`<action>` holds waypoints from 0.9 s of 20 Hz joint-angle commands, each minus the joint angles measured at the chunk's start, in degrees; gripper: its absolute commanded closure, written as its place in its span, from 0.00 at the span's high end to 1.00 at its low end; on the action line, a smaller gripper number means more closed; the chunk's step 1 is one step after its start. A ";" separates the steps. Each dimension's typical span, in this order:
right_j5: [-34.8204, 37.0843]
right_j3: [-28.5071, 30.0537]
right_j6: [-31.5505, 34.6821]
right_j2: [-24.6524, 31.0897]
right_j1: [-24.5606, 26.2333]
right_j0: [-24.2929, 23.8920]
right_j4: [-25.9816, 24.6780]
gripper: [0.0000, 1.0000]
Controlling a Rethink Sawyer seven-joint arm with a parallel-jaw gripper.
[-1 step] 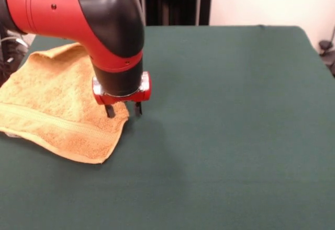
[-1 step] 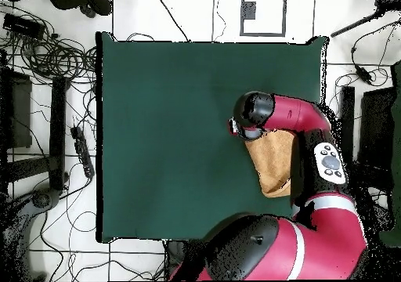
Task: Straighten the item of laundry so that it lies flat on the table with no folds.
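Claw [image 1: 123,110] points down at a slight tilt at the edge of the towel [image 1: 55,102], its two dark fingers slightly spread. One finger [image 1: 110,111] stands over the towel's corner; the other is just beside the hem, over bare green worktop [image 1: 235,125]. Whether the tips touch the cloth cannot be told. The towel extends from the claw toward the worktop's edge, rumpled, border band showing. In the overhead view the arm covers much of the towel [image 2: 274,165].

The towel [image 1: 55,102] is rough, looped orange-tan terry cloth with a flatter woven band, the worktop [image 1: 230,136] wears matt green felt-like cloth, and the arm [image 1: 78,5] shows glossy red and black plastic.
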 commanded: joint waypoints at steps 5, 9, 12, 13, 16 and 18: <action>-11.47 9.22 13.67 1.13 4.19 1.55 2.54 0.00; -11.60 10.57 14.23 1.13 3.71 1.85 4.21 0.00; -9.57 11.90 13.84 2.09 2.84 1.01 7.33 0.00; -9.33 12.84 13.97 2.45 2.42 0.79 8.48 0.00; -9.82 15.99 14.59 3.31 1.13 0.35 11.25 0.00; -10.95 17.94 15.04 3.68 0.35 0.26 12.81 0.00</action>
